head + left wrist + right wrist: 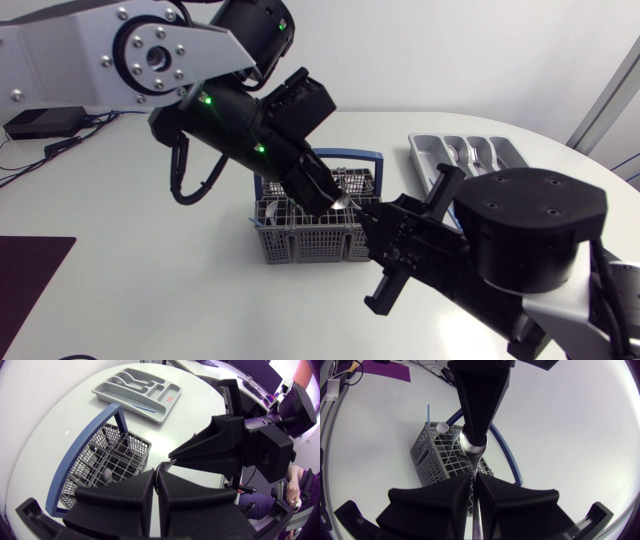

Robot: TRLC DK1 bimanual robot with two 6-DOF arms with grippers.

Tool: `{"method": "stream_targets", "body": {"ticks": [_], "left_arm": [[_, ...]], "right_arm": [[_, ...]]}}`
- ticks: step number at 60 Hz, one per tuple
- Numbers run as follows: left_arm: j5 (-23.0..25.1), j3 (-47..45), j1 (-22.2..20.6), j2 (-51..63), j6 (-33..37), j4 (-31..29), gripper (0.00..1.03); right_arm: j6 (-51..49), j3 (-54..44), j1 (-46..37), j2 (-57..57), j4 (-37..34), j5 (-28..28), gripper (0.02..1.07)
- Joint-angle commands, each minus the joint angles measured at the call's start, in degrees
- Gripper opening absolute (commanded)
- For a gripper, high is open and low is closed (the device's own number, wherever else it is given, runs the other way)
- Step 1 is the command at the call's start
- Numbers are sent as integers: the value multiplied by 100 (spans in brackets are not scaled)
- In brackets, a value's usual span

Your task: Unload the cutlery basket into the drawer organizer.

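Observation:
A grey mesh cutlery basket with a blue handle stands mid-table, with cutlery still inside. Just above it my left gripper is shut on the bowl end of a metal spoon. My right gripper meets it tip to tip from the right. In the right wrist view the spoon runs from the left gripper down between my right gripper's fingers, which press on its handle. The grey drawer organizer lies at the back right and holds a few pieces of cutlery.
A dark purple mat lies at the table's left front edge. In the left wrist view the basket is beside the left gripper and the organizer lies beyond it. Bare white tabletop surrounds the basket.

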Motion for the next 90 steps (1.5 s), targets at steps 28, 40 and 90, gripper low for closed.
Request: {"method": "stream_targets", "body": {"ticks": [28, 40, 90], "left_arm": [[16, 287, 79, -33, -368, 194, 95], [16, -73, 307, -446, -561, 835, 99], [-449, -1242, 931, -1255, -324, 1565, 99]], "right_arm": [[-152, -343, 23, -173, -64, 0, 12], [-179, -598, -161, -639, -371, -211, 12], [-2429, -765, -5769, -68, -582, -4808, 12]]}}
